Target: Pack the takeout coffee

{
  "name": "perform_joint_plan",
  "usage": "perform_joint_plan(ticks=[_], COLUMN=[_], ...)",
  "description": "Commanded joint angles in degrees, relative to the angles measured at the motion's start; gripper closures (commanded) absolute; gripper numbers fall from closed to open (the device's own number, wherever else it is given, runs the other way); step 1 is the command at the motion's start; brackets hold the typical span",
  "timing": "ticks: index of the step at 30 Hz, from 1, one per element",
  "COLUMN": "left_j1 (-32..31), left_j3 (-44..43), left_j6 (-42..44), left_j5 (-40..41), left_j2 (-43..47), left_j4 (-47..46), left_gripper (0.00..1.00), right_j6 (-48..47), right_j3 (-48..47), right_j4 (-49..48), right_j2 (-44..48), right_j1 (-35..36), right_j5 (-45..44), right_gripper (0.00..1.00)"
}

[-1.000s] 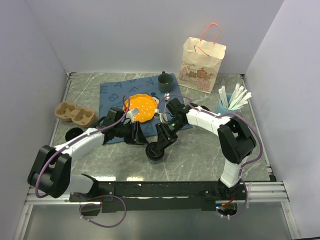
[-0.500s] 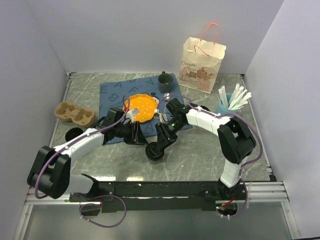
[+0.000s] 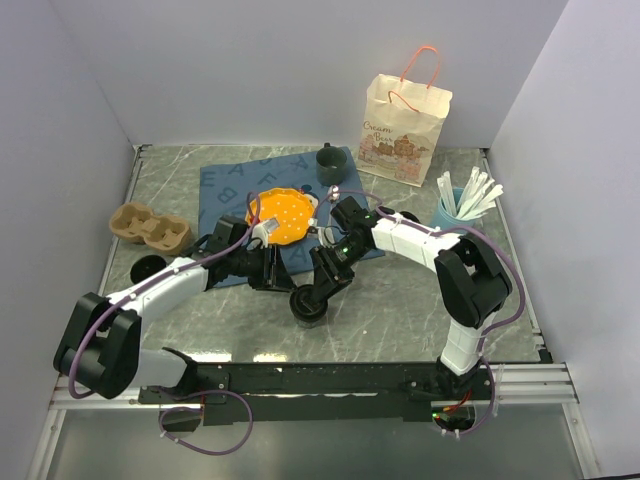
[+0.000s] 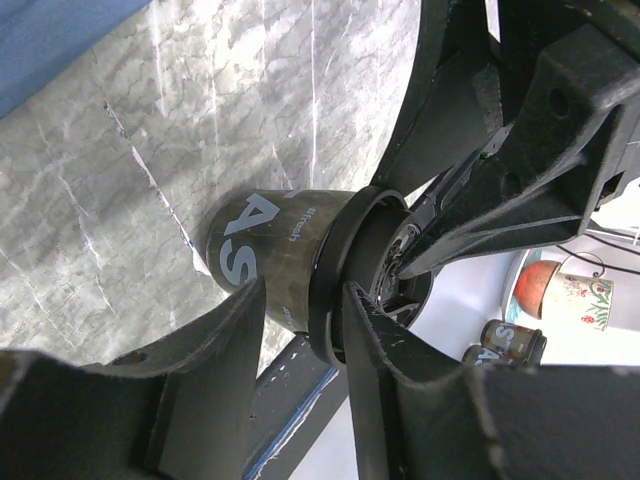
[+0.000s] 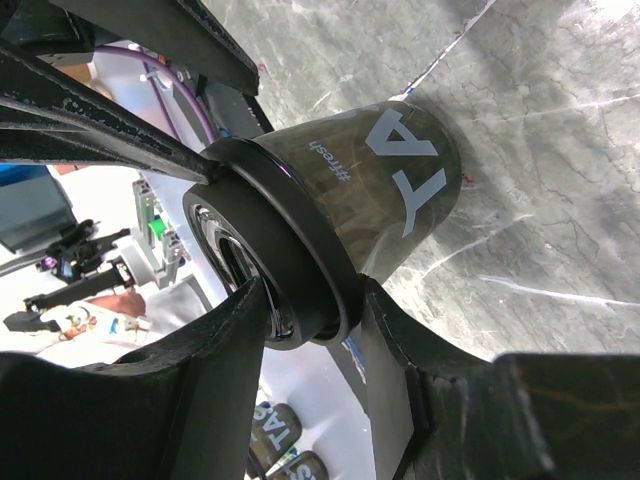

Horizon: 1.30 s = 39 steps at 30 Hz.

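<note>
Right end effector (image 5: pixel 313 292) is grasping the black lid (image 5: pixel 280 220) of the coffee cup (image 5: pixel 395 180), with one finger on the top side of the rim and the other on the cup-wall side. Left end effector (image 4: pixel 300 295) comes in from the opposite side, and its fingers (image 4: pixel 235 325) straddle the same rim. Whether they press on it or stand just clear cannot be told. The dark cup, printed with white letters, stands upright on the grey marbled tabletop (image 3: pixel 400 310), just in front of the near edge of the blue mat (image 3: pixel 225 185) and between the two arms. The paper bag (image 3: pixel 405 120) stands well apart at the back right. The cardboard cup carrier (image 3: pixel 150 228) lies at the left, beside the mat.
</note>
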<state>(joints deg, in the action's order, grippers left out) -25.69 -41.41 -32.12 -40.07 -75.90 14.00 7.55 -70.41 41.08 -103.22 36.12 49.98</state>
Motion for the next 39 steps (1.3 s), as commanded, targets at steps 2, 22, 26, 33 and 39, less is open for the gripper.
perform_joint_plan(ticks=[2,22,26,33,39], left_j1=[-0.23,-7.44,-8.32,-7.01,-2.53], left_j3=[1.24,6.24,7.93,-4.10,-15.01], left_j6=[1.62,-8.74,-10.77,-7.53,-4.63], left_j5=[0.52,15.90,16.87,20.29,20.30], left_j2=[-1.26,-2.76,-2.06,-0.39,-1.89], left_j4=[-0.73,4.38,2.87,9.81,15.62], left_gripper=[0.61,0.69,0.68,0.60,0.54], right_j6=[-0.52,3.78,5.27,8.09,10.73], right_j3=[-0.08,10.20,10.29,11.26,11.44], right_j4=[-1.44,-10.93,-11.02,-12.87,-12.95], right_j2=[-1.11,1.09,2.23,4.43,6.01], right_j1=[0.88,0.80,0.88,0.97,0.88], right_j5=[-5.59,-8.75,-10.07,-11.04,-12.18], right_gripper=[0.57,0.61,0.61,0.61,0.61])
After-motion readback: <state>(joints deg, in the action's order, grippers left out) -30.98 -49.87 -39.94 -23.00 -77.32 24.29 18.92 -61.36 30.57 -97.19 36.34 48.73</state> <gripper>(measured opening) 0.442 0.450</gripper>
